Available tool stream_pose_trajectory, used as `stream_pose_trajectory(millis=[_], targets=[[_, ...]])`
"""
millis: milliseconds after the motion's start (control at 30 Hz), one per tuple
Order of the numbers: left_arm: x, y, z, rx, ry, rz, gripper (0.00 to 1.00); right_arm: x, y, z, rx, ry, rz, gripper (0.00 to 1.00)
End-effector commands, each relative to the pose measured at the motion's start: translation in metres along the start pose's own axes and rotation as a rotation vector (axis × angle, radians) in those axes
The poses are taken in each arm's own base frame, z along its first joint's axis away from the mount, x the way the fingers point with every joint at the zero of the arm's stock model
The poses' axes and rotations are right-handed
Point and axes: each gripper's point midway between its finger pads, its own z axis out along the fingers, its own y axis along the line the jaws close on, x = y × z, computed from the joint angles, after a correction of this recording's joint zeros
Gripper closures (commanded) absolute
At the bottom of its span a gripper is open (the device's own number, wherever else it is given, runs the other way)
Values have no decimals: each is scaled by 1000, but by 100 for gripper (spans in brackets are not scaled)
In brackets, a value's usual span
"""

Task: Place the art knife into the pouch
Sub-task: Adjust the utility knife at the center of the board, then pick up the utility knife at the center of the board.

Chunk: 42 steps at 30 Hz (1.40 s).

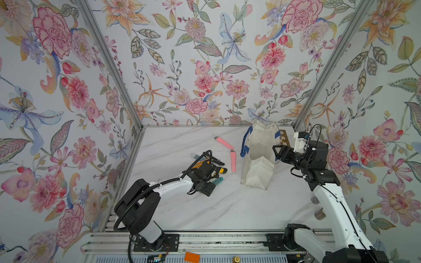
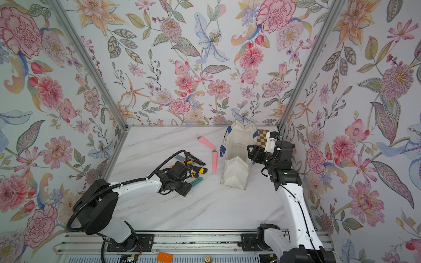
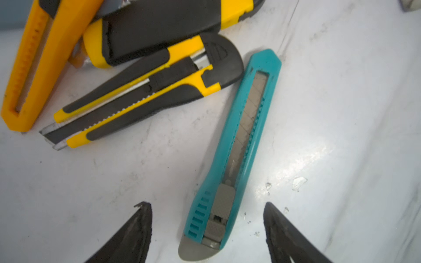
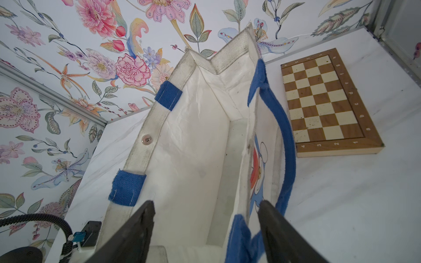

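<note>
**Top views:** The pouch point(image 1: 259, 157) stands mouth-up at the back right of the marble table point(image 1: 227, 209), its near end folded inward. The teal art knife point(image 1: 217, 180) lies flat on the table well to the pouch's left, at the edge of a heap of cutters. Two pink cutters point(image 1: 233, 160) lie between the heap and the pouch.

**Left wrist:** The left gripper point(image 3: 207, 205) hangs released, jaws wide, with one finger on each side of the knife's slider end and neither touching it. A yellow-and-black cutter point(image 3: 141, 91) lies just beside the knife's far tip, and an orange cutter point(image 3: 29, 63) lies beyond that.

**Right wrist:** The right gripper point(image 4: 207, 202) is likewise unclenched. The pouch's cat-printed wall and blue strap point(image 4: 284, 148) run between its fingers, unpinched as far as can be seen. The pouch looks empty inside, and a chequered board point(image 4: 325, 102) lies flat beside it.

**Risks:** A close that lands off the knife's centre line could spin it on the slick marble, or shove it into the neighbouring cutter. Gripped this near one end, the long body may droop and snag the rim. If the soft wall is left unheld, it could sag and narrow the mouth — the folded end already crowds it.
</note>
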Motion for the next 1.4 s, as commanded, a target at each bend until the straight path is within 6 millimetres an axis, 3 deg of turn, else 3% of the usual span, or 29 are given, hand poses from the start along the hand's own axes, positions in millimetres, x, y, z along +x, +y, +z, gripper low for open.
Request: stream_pose_trajectory(millis=[0, 700, 833, 1367], targets=[[13, -6, 1, 25, 35, -2, 24, 1, 3, -5, -18, -1, 9, 25], [42, -11, 21, 45, 101, -36, 57, 2, 2, -14, -11, -23, 32, 25], [43, -11, 24, 43, 104, -40, 68, 3, 2, -14, -12, -22, 37, 26], [34, -15, 29, 47, 94, -47, 80, 2, 6, -15, -35, -28, 49, 26]])
